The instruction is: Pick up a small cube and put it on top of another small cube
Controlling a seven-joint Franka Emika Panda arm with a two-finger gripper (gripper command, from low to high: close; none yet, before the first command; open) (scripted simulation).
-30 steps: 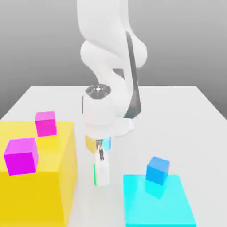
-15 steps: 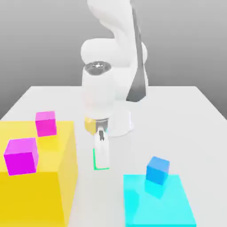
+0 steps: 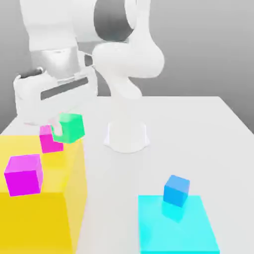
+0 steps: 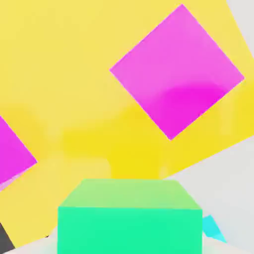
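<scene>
The small green cube (image 3: pixel 73 126) hangs in the air, held in my gripper (image 3: pixel 67 130), which is shut on it. It hovers just above and to the exterior view's right of the far magenta cube (image 3: pixel 48 140) on the yellow block (image 3: pixel 34 208). A second magenta cube (image 3: pixel 22 174) sits nearer the front of that block. In the hand view the green cube (image 4: pixel 130 218) sits close to the camera, with a magenta cube (image 4: pixel 177 73) and the edge of another magenta cube (image 4: pixel 11 149) below on the yellow block (image 4: pixel 64 59).
A blue cube (image 3: pixel 176 190) rests on a flat cyan pad (image 3: pixel 193 233) at the exterior view's front right. The arm's white base (image 3: pixel 127 136) stands mid-table. The grey table (image 3: pixel 198 129) stretches around both blocks.
The arm has lifted the green cube off the table and swung it up to the exterior view's left, from beside the yellow block to over its far corner.
</scene>
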